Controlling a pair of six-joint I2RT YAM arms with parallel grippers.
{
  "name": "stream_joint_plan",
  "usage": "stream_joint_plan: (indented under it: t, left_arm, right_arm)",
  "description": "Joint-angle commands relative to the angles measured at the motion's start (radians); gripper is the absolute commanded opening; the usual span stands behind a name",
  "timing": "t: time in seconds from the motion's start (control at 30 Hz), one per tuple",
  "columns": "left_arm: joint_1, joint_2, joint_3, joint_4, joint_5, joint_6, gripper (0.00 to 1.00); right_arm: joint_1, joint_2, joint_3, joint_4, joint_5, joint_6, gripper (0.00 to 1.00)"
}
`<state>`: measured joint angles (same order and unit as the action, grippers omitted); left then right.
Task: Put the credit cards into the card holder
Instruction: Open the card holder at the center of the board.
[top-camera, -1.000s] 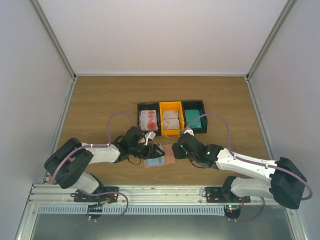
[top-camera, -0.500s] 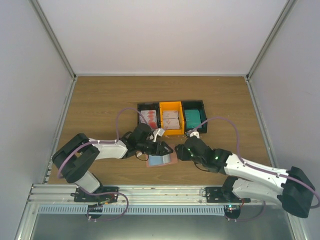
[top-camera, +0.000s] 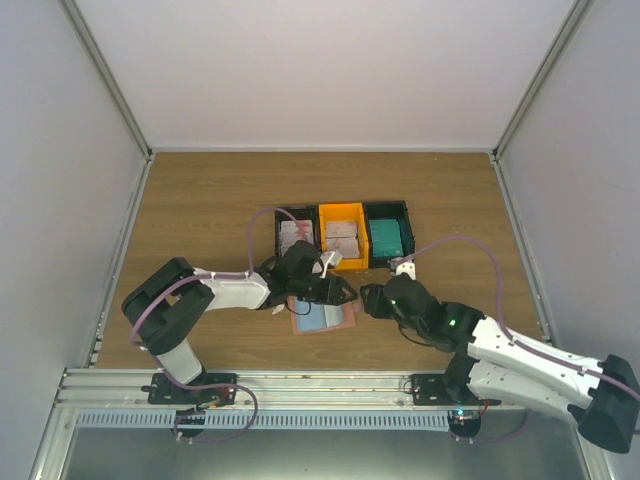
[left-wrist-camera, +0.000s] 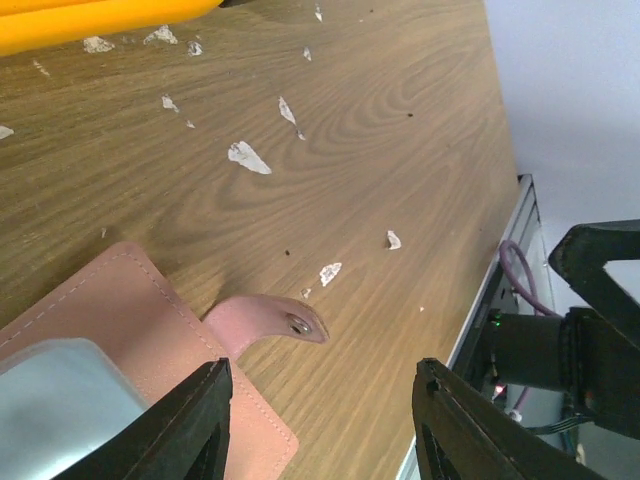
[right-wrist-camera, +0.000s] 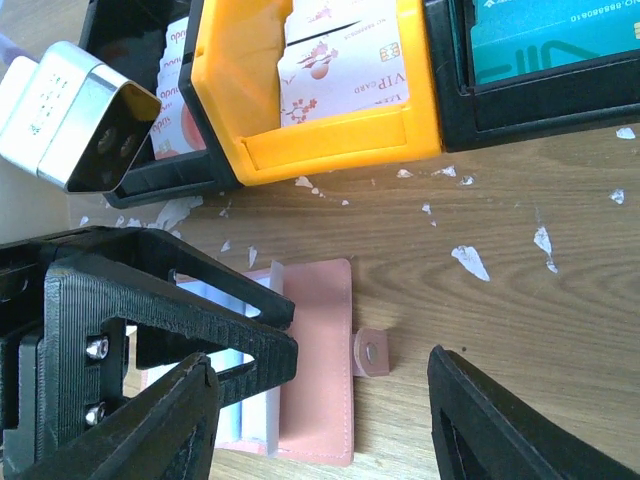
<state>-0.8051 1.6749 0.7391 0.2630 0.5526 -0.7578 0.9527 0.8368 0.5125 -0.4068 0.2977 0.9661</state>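
Two changes since a second ago: my left gripper (top-camera: 338, 291) has pushed across over the holder (top-camera: 325, 316), and my right gripper (top-camera: 368, 298) has backed away, ending just beside the tab (right-wrist-camera: 372, 352). Both sets of jaws stand apart, clamped on nothing I can see.

Holder lies open and flat, under my left jaws and just ahead of my right ones. What looks like a pale teal card (top-camera: 316, 318) is its own clear sleeve page.

Judgement: no card is in yet, all still to fetch. The cards (right-wrist-camera: 330, 75) stand in the tray (right-wrist-camera: 330, 140), beyond both jaws.

Hidden: my left gripper covers the pocket. Scraps (left-wrist-camera: 248, 156) litter the wood ahead.
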Motion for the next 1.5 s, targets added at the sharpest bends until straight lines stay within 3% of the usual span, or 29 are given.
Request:
stream_joint_plan:
  t: [0.0,0.3,0.47,0.63,0.8,0.9,1.13,1.3,1.47]
  left_arm:
    - [-0.025,-0.011,0.041,-0.062,-0.078,0.077,0.52]
    - [-0.032,-0.166,0.004,-0.065,-0.135,0.112,0.49]
    - [-0.032,-0.266,-0.049,-0.076,-0.239,0.102,0.48]
    - [-0.028,-0.368,-0.142,-0.124,-0.405,0.039,0.44]
    - [-0.019,-0.432,-0.221,-0.179,-0.486,-0.025,0.35]
    - [-0.011,-0.460,-0.268,-0.200,-0.509,-0.061,0.32]
    - [0.001,-0.493,-0.353,-0.160,-0.470,-0.094,0.31]
    - [0.006,-0.470,-0.363,-0.129,-0.435,-0.081,0.31]
    - [0.013,-0.456,-0.363,-0.122,-0.432,-0.079,0.31]
  right_arm:
    - [-0.009,0.004,0.049,-0.046,0.021,-0.017,0.58]
    - [-0.011,0.052,0.124,-0.016,-0.048,-0.129,0.43]
    - [-0.011,0.108,0.143,0.053,-0.158,-0.209,0.37]
    - [-0.002,0.245,0.185,0.103,-0.292,-0.291,0.28]
    - [0.027,0.401,0.234,0.174,-0.418,-0.326,0.11]
    - [0.037,0.497,0.252,0.208,-0.488,-0.335,0.06]
    - [0.039,0.646,0.277,0.205,-0.534,-0.337,0.07]
    - [0.040,0.691,0.296,0.134,-0.439,-0.297,0.11]
    - [0.040,0.725,0.309,0.046,-0.302,-0.260,0.26]
